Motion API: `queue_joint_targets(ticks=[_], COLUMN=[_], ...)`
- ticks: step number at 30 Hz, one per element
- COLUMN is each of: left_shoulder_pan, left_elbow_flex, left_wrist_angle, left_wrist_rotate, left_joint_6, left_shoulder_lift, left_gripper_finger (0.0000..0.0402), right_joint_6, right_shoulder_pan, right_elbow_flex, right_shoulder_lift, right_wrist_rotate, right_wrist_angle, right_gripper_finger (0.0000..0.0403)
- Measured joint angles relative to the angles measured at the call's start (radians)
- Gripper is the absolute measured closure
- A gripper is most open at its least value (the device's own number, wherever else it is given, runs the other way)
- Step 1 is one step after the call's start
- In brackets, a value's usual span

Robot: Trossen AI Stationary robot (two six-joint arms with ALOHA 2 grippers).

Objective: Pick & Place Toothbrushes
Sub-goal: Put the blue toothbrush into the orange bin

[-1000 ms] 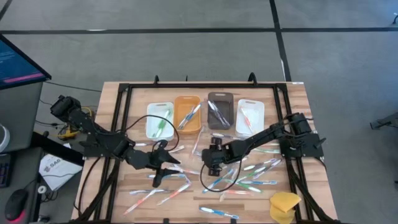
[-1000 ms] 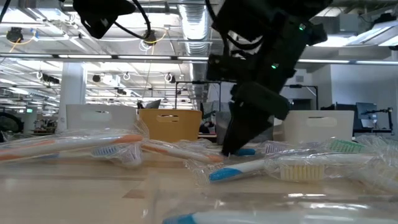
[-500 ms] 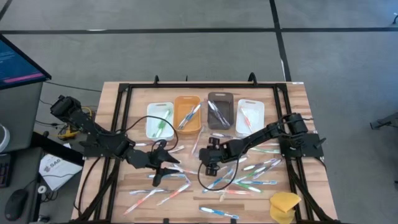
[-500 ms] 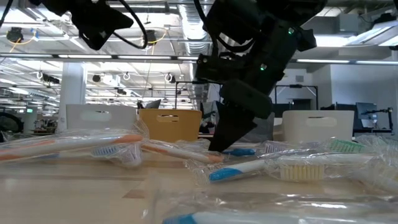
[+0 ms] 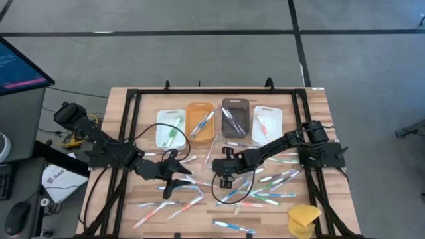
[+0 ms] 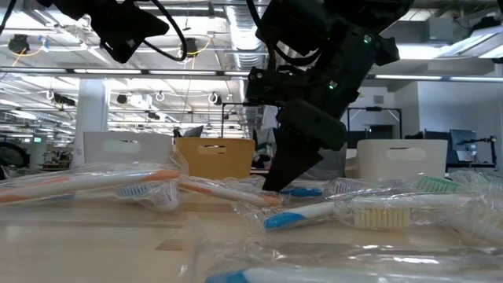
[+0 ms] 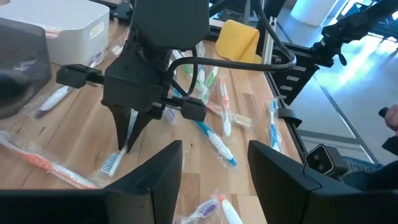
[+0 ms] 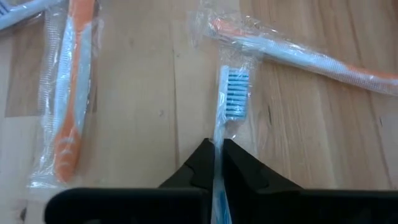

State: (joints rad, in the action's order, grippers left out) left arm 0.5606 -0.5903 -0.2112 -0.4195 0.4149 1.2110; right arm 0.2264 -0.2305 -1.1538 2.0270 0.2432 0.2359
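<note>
My wooden table (image 5: 133, 212), four small bins, white (image 5: 170, 128), orange (image 5: 200, 121), grey (image 5: 234, 117), white (image 5: 267, 124), yellow sponge (image 5: 304, 219) near table corner.

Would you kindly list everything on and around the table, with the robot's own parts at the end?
Bins: four in a row at the table's far side, white, orange, grey, white; each holds toothbrushes.
Loose toothbrushes: dozens, wrapped, with blue, orange, green or white handles, scattered on the near half of the table.
Blue toothbrush: one, lying on the wood, clamped by the right gripper.
Sponge: one, yellow, near right corner.
Table: one, wooden, with a black frame.
Monitor: one, far left, off the table.
Left gripper: open, over the left-centre of the table.
Right gripper: shut on the blue toothbrush at mid-table.
</note>
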Motion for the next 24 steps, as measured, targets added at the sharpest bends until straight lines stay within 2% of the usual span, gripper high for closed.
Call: queue_joint_targets(ticks=[8,18,24], left_shoulder_pan=[0.000,0.000,0.000], left_elbow_flex=[0.000,0.000,0.000], left_wrist_angle=[0.000,0.002,0.002], left_wrist_rotate=[-0.043,-0.044,-0.044], left_joint_6=[-0.022,-0.022,-0.049], left_shoulder_lift=[0.000,0.000,0.000], left_gripper_finger=[0.0225,0.0225,0.0225], right_joint_6=[0.008,0.072,0.081], right_shoulder_pan=[-0.024,-0.090,-0.143], right_elbow_flex=[-0.081,-0.241,-0.341], right_shoulder_lift=[0.007,0.012,0.011], right_wrist_rotate=[0.018,0.155,0.261], right_wrist_angle=[0.103,0.393,0.493], right_gripper_finger=[0.0397,0.0401,0.0401])
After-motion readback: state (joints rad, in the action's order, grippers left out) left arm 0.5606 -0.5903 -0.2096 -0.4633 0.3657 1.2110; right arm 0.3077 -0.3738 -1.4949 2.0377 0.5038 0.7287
